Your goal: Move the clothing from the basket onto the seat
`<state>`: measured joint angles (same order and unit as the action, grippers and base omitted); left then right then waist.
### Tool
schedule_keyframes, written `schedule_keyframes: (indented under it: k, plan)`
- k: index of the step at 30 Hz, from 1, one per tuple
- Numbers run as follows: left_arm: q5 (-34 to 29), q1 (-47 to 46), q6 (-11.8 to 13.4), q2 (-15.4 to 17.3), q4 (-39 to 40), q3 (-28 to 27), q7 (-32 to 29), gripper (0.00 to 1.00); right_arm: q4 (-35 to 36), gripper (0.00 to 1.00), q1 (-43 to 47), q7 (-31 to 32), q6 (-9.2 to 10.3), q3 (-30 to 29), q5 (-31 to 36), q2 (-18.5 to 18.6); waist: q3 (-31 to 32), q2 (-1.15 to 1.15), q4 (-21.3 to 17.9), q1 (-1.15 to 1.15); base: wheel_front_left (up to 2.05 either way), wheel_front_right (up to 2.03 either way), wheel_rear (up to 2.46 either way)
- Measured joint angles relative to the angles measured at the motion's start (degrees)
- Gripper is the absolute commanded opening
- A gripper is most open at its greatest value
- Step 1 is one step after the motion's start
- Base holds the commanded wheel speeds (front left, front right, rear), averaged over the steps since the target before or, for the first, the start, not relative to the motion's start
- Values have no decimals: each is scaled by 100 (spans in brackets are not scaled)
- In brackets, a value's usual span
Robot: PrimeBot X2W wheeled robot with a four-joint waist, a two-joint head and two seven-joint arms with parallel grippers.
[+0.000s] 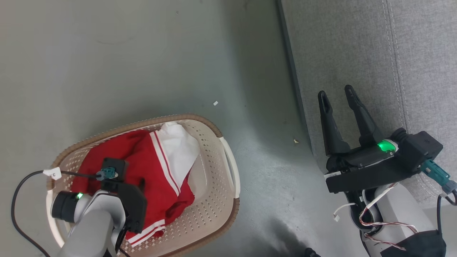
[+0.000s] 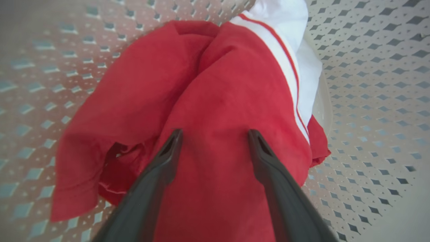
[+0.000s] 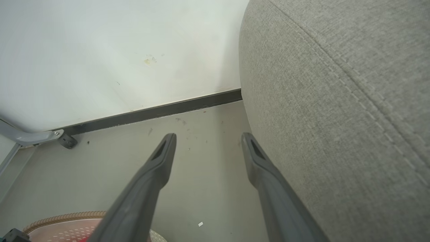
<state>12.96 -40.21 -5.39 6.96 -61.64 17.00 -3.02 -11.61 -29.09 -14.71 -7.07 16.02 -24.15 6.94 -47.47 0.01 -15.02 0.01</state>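
Your left gripper (image 2: 215, 134) points down into the rounded cream plastic laundry basket (image 1: 210, 192), the one with perforated walls and a brown rim, which stands on the grey-green floor (image 1: 142, 53). Its two long dark fingers stand wide apart with nothing clamped between them. In the left wrist view their tips straddle a raised fold of the clothing (image 2: 215, 87), a heap of red fabric with a white panel and white stripes. The fabric lies directly under and ahead of both tips, but you cannot tell whether they touch it. In the head view the heap fills the left and middle of the basket, with its white part towards the far rim. The pale left arm (image 1: 93, 228) covers part of the heap.

Your right gripper (image 1: 336, 92) is well apart from the basket, fingers spread and empty. It hovers over the front edge of the large grey fabric-upholstered seat (image 1: 357, 53) with its stitched seam. In the right wrist view one finger runs just beside the seat's rounded edge and bare floor shows between the two fingers.

A small white tag (image 1: 53, 174) near the left arm carries a mark that looks like a 3. The rest of it is too small to read. The folds of clothing that face the cameras are plain red and white.
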Motion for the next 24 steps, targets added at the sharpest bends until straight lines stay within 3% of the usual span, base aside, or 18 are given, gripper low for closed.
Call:
schedule_keyframes:
  k: [16,17,18,19,20,24]
  plan:
    - [-411,-366,91,23,-572,435,-463,97,-9,100,-175,-51,-7,77,2,-118,-303,-1,-251,-1,0,0,0]
    - [-413,-386,89,22,-615,442,-480,77,-5,100,-177,-52,-7,78,2,-119,-309,-1,-255,-1,0,0,0]
    - [-412,-397,85,23,-633,434,-479,44,-3,100,-179,-51,-7,76,2,-120,-312,-1,-259,-1,0,0,0]
    - [-412,-398,85,22,-646,432,-480,19,0,100,-180,-51,-7,71,2,-122,-315,-1,-262,-1,0,0,0]
    - [-411,-398,84,16,-657,432,-488,0,0,100,-186,-51,-7,66,2,-123,-317,-2,-264,-1,0,0,0]
    - [-391,-402,84,-4,-681,400,-454,0,-5,100,-186,-51,-7,25,0,-137,-306,-1,-264,-1,0,0,0]
